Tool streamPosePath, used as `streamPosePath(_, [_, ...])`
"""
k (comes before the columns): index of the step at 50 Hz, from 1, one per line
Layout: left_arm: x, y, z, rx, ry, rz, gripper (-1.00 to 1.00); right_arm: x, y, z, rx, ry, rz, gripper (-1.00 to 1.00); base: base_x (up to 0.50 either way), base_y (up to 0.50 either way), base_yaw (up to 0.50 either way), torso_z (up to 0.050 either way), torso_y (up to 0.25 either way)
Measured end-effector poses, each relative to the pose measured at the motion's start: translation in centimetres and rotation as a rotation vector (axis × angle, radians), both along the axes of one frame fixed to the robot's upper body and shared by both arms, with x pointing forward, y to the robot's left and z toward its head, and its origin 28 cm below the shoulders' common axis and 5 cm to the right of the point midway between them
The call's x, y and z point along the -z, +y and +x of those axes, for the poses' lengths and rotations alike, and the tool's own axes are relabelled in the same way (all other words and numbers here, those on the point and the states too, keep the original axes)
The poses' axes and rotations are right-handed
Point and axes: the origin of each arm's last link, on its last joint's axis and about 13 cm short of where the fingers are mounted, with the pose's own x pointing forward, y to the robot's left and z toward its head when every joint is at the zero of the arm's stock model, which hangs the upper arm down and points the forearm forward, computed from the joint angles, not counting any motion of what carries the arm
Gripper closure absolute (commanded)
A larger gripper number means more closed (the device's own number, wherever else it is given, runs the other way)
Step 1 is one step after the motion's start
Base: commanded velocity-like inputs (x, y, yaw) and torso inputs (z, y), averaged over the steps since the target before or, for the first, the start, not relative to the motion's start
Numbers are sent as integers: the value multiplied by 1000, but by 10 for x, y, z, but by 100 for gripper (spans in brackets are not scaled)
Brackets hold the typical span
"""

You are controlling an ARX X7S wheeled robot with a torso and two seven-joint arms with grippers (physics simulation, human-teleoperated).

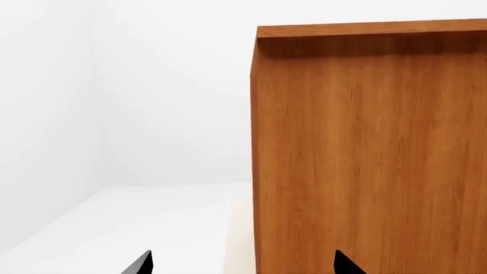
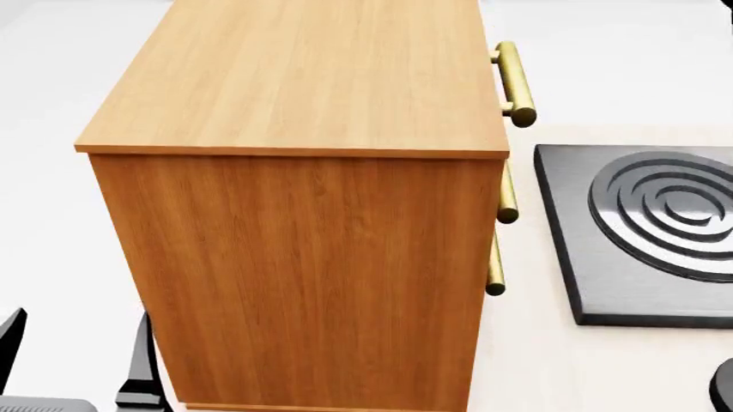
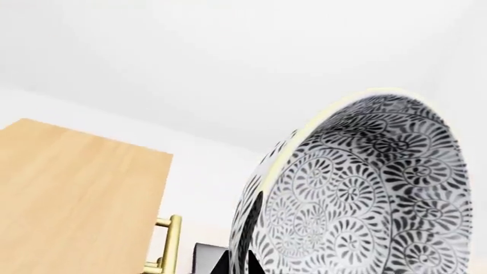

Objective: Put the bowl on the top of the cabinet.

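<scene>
The bowl point(image 3: 365, 200), white with a dense grey floral pattern, fills the right wrist view, tilted on its edge. My right gripper point(image 3: 237, 264) is shut on its rim, one black fingertip on each side of the wall. The cabinet point(image 2: 309, 257) is tall, of orange-brown wood, with a lighter flat top point(image 2: 309, 73) that is bare. In the right wrist view the cabinet top point(image 3: 68, 194) lies below and to the side of the bowl. My left gripper point(image 1: 243, 265) is open and empty, low beside the cabinet's side wall point(image 1: 373, 154). The bowl is out of the head view.
Brass bar handles point(image 2: 516, 81) stick out from the cabinet's right face. A black square hob with raised rings point(image 2: 653, 232) lies on the pale counter to the cabinet's right. A dark round shape point(image 2: 723, 388) shows at the bottom right corner. White walls stand behind.
</scene>
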Motion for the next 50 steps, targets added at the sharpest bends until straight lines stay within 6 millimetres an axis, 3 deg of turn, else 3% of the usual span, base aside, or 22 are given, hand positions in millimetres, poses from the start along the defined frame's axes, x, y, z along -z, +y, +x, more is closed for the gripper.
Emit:
streamPosePath(14, [1, 1, 0, -1, 2, 0, -100, -4, 18, 1, -40, -9, -11, 100, 0, 0, 0, 0, 0])
streamPosePath(50, [2, 2, 0, -2, 4, -2, -100, 11, 61, 9, -124, -26, -128, 100, 0, 0, 0, 0, 1])
